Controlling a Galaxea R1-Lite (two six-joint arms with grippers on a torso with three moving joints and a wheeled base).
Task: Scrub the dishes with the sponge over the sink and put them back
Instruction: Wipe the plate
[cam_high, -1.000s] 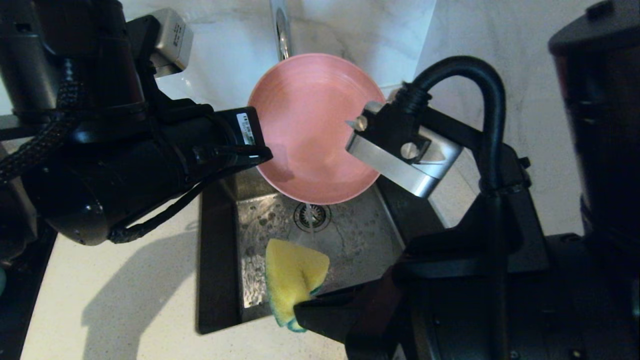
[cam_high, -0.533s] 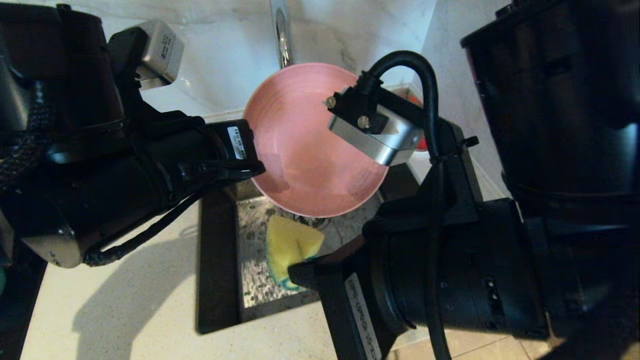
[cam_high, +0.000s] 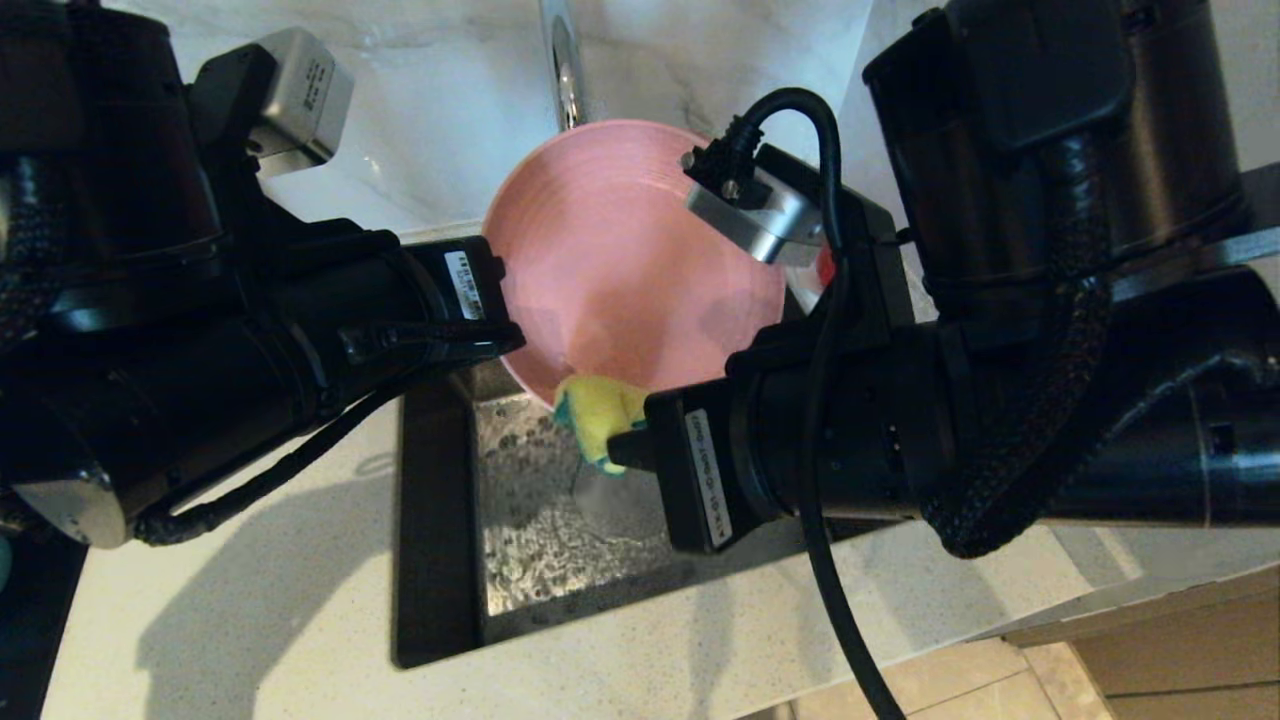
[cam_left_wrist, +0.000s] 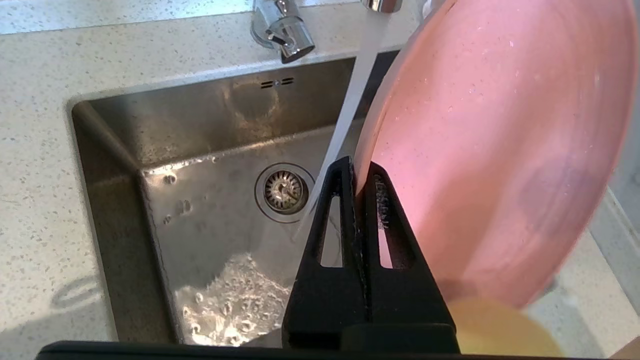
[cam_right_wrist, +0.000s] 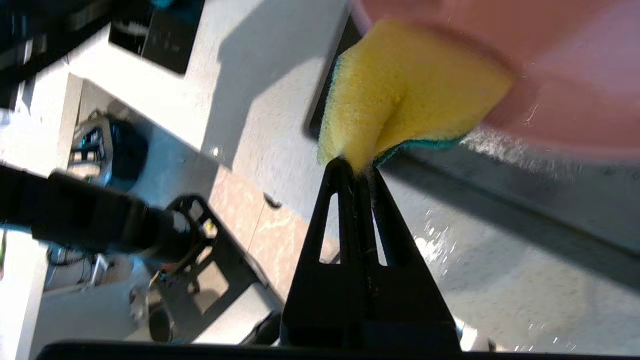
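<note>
The pink plate (cam_high: 620, 270) hangs tilted over the sink (cam_high: 540, 540), its left edge pinched between the closed jaws of the left gripper (cam_left_wrist: 361, 172). The right gripper (cam_right_wrist: 356, 167) has its jaws clamped on one end of the yellow sponge (cam_right_wrist: 400, 90), which folds up around the grip. In the head view the sponge (cam_high: 598, 412) sits at the plate's 6 o'clock, touching or just under its lower rim, so the scrub turns on the sponge travelling toward 12 o'clock across the pink face. The right arm carries the sponge; the left only holds. Whether the green scouring layer or the yellow foam meets the plate is hard to tell. Water from the faucet (cam_left_wrist: 282, 30) runs down behind the plate. The right arm hides the plate's right edge, the teal bowl is barely in view, and the worktop (cam_high: 230, 600) shows only in part.
</note>
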